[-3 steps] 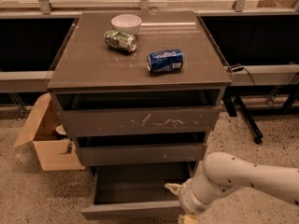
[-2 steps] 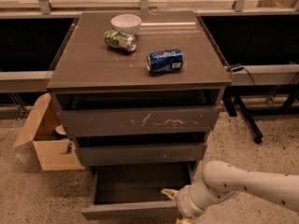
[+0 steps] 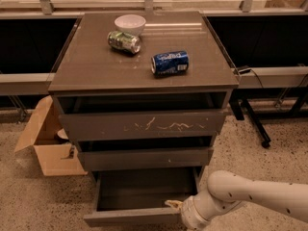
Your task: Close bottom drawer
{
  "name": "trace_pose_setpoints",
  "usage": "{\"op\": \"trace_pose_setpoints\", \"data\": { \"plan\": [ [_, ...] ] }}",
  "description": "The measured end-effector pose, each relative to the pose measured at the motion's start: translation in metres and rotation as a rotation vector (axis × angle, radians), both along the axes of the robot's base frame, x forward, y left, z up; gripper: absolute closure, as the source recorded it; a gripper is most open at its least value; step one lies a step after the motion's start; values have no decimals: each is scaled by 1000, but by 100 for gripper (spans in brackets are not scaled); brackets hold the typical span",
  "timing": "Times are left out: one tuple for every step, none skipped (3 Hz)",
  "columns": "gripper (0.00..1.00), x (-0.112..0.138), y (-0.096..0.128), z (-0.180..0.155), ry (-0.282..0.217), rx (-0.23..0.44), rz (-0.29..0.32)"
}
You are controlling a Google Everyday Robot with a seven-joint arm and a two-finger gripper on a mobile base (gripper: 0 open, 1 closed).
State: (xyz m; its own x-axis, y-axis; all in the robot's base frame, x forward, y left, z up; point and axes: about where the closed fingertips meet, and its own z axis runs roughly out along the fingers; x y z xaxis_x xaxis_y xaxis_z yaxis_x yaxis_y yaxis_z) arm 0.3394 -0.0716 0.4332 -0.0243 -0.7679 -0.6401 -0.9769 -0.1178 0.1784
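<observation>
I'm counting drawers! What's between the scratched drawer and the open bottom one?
In the camera view, the middle drawer sits there. The gripper is at the front panel of the bottom drawer, near its right end.

white arm (image 3: 252,195), tan hand (image 3: 174,205) at bottom drawer (image 3: 132,218)

I'm looking at what reads as an office or lab test space. There is a speckled hard floor (image 3: 33,203), glazed framing (image 3: 44,0) along the top of the frame, and dark panels (image 3: 29,47) above a long ledge (image 3: 23,79). A wheeled stand leg (image 3: 255,124) is at right, and an open cardboard box (image 3: 45,146) sits at left beside a plain drawer cabinet (image 3: 96,66). My gripper (image 3: 174,205) sits at lower middle, by the front of the bottom drawer (image 3: 130,219).
</observation>
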Motion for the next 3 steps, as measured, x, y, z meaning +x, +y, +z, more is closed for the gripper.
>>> {"op": "trace_pose_setpoints", "data": {
  "plan": [
    [3, 9, 1, -49, -11, -20, 60],
    [4, 19, 2, -102, 6, -9, 111],
    [23, 25, 5, -153, 28, 3, 148]
  ]
}}
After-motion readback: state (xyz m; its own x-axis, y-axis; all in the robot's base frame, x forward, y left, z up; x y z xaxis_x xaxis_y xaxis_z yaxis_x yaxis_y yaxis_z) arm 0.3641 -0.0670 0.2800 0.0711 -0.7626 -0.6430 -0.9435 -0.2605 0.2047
